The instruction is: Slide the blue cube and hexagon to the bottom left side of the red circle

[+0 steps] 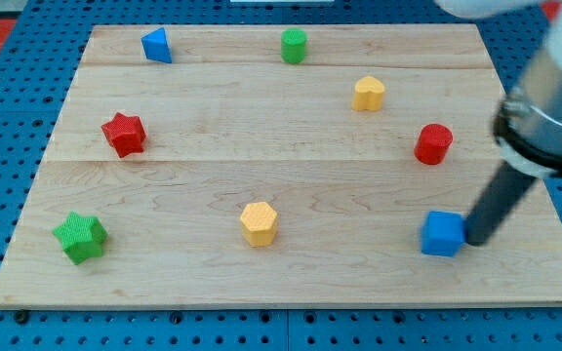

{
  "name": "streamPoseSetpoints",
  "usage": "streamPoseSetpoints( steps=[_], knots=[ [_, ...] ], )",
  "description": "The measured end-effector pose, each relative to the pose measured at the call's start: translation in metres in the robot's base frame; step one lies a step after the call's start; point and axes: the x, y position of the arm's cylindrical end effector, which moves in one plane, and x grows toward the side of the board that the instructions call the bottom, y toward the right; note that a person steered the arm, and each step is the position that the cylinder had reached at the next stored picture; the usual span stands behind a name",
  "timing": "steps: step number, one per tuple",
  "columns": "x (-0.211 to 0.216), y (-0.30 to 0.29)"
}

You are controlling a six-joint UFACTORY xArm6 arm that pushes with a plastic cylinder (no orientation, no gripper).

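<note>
The blue cube [442,234] sits near the board's bottom right. My tip [477,240] is right against the cube's right side. The yellow hexagon [259,222] lies at the bottom middle, well to the cube's left. The red circle [433,143] stands above the cube, toward the view's right. The rod slants up to the right into the arm's body.
A blue triangle-like block [156,45] and a green cylinder [294,45] sit along the top. A yellow heart [368,94] is at upper right. A red star [123,134] is at left, a green star [80,237] at bottom left. The wooden board [164,273] lies on a blue pegboard.
</note>
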Motion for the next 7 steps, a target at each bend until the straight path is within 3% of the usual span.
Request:
streamPoseSetpoints(
  steps=[1, 2, 3, 4, 6, 7],
  knots=[
    [-0.014, -0.051],
    [0.001, -0.015],
    [0.053, 0.025],
    [0.073, -0.001],
    [0.007, -0.107],
    [0.01, -0.125]
  ],
)
